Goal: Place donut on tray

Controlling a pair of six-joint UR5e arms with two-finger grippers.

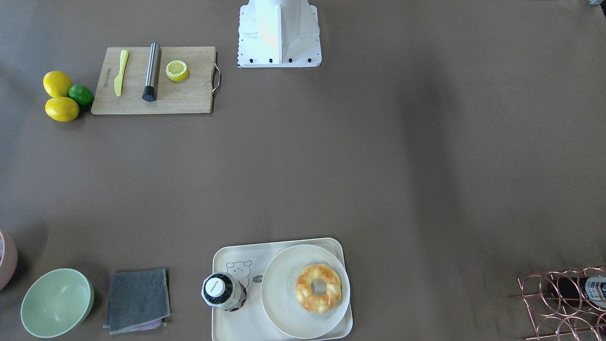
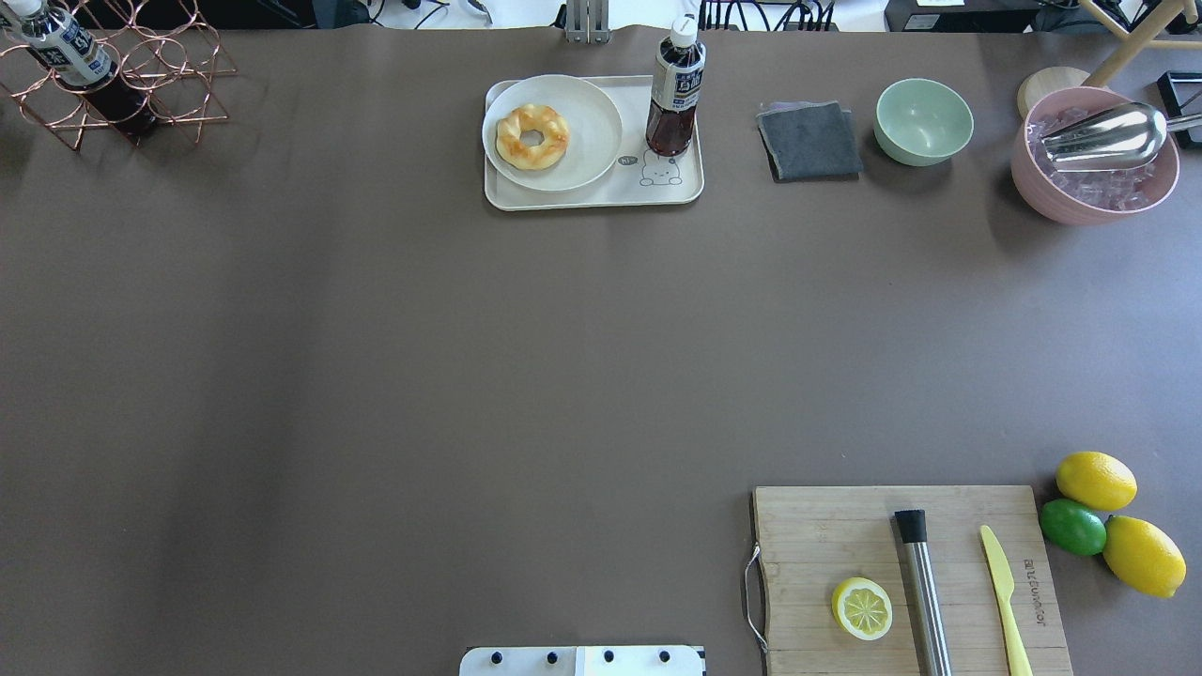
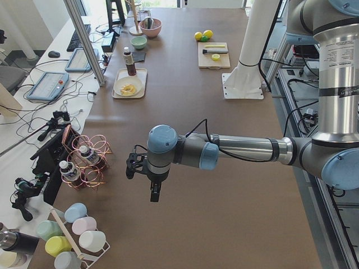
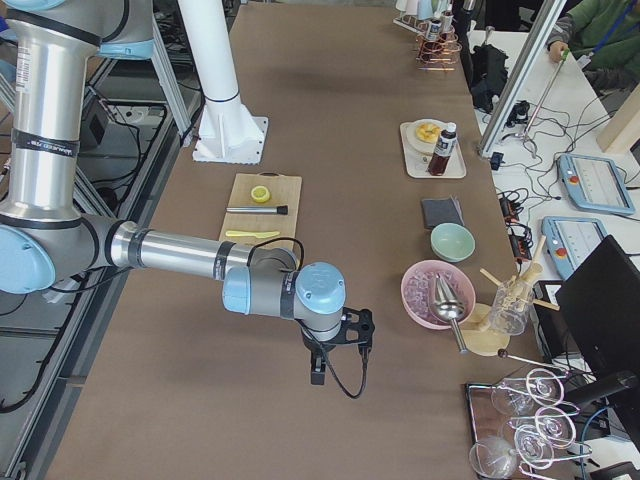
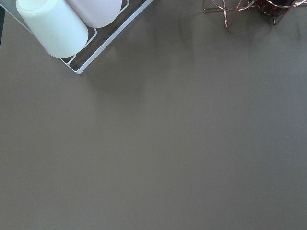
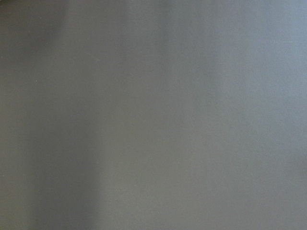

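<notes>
Left claw (image 3: 153, 193) nearest, hanging over bench (image 3: 224, 213); apart or together, cannot tell; same for right claw (image 4: 318, 372). Donut (image 1: 318, 288) well apart from both, on plate (image 1: 284, 308) on tray (image 1: 236, 324). Risk: long reach clips bottle (image 1: 222, 291) just beside plate; little free tray for the donut.

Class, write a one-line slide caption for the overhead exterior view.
Donut resting on a round plate that shares the cream tray with an upright bottle.
</notes>
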